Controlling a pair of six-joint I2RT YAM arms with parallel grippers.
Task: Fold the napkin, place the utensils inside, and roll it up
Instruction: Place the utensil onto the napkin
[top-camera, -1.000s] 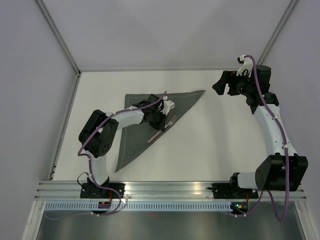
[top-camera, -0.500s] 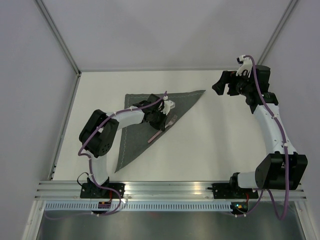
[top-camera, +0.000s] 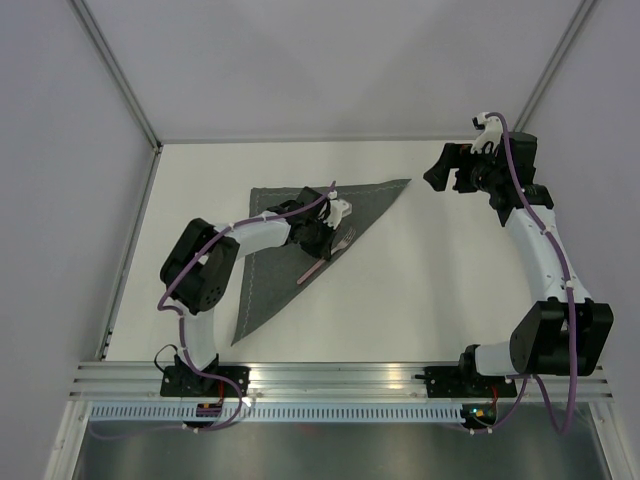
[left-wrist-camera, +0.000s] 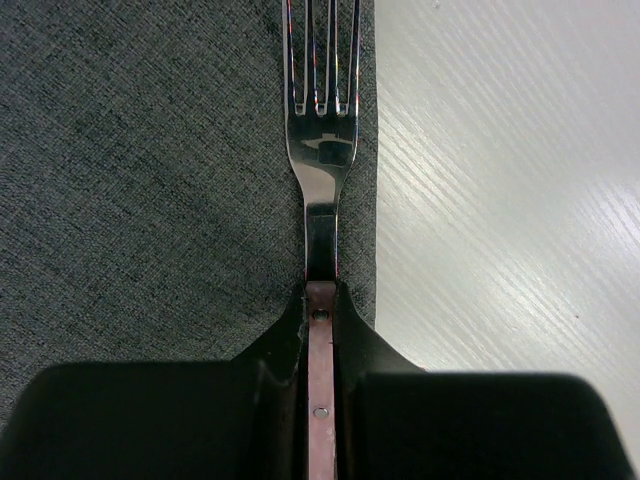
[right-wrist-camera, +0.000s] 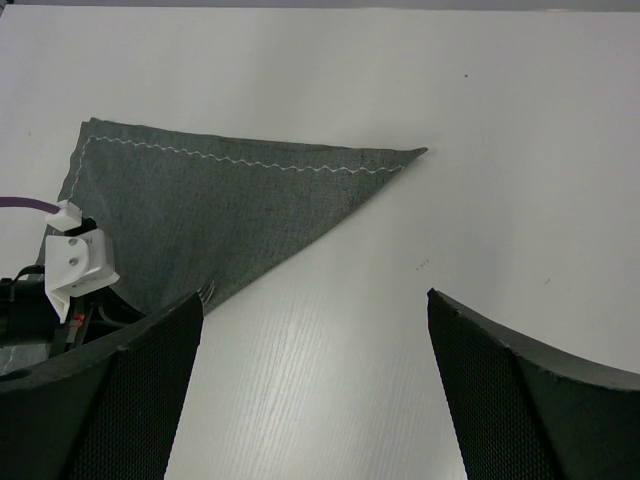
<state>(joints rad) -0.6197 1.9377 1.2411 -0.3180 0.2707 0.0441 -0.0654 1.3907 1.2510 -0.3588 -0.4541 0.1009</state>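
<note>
The dark grey napkin (top-camera: 268, 262) lies folded into a triangle on the white table, its stitched edge at the back (right-wrist-camera: 240, 163). My left gripper (top-camera: 323, 245) is shut on the fork's pale pink handle (left-wrist-camera: 320, 400), low over the napkin's diagonal edge. The fork (left-wrist-camera: 322, 150) points away from the wrist, its silvery tines lying on the napkin (left-wrist-camera: 150, 180) right by that edge. In the top view the handle's end (top-camera: 308, 271) sticks out on the near side of the gripper. My right gripper (top-camera: 437, 172) is open and empty, raised at the back right, off the napkin's far corner (right-wrist-camera: 415, 153). No other utensil shows.
Bare white table (left-wrist-camera: 500, 200) lies to the right of the napkin's diagonal edge. A metal frame rail (top-camera: 128, 250) runs along the table's left side. Both arm bases stand at the near edge.
The right arm has shifted very slightly at the back right. The left gripper still holds the fork in the same place on the napkin.
</note>
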